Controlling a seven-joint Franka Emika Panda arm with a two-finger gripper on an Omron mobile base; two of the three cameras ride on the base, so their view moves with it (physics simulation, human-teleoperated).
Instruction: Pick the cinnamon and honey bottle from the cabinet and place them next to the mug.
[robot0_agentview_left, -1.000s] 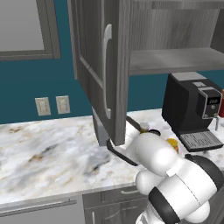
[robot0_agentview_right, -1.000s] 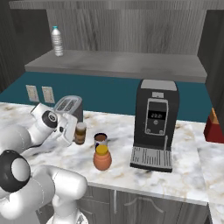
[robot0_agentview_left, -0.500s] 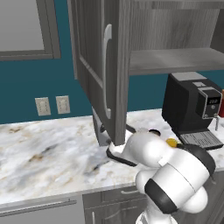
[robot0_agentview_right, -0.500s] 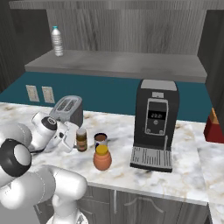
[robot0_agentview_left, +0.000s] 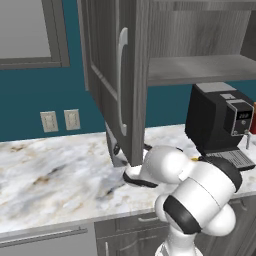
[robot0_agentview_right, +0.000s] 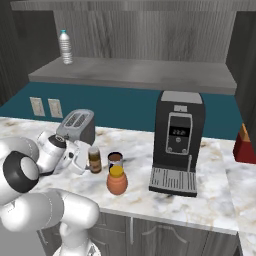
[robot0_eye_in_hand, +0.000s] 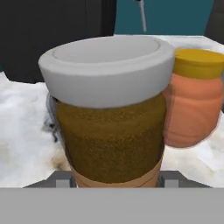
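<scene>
On the marble counter (robot0_agentview_right: 210, 200), the gripper (robot0_agentview_right: 80, 161) stands closed around the cinnamon (robot0_agentview_right: 94, 159), which rests upright beside the mug (robot0_agentview_right: 115, 161); the honey bottle (robot0_agentview_right: 116, 180) sits just in front, the coffee machine (robot0_agentview_right: 178, 142) to the right, under the open cabinet (robot0_agentview_left: 117, 75)

Black coffee machine (robot0_agentview_right: 176, 141) is sitting on the marble counter (robot0_agentview_right: 210, 200), display facing forward, drip tray in front. Silver toaster (robot0_agentview_right: 76, 126) is standing at the counter's back, near the teal wall. Two wall outlets (robot0_agentview_left: 61, 120) are showing on that wall. Water bottle (robot0_agentview_right: 65, 47) is standing upright on the grey shelf (robot0_agentview_right: 135, 75) above. Red item (robot0_agentview_right: 245, 147) is sitting at the right edge, partly cut off.
</scene>
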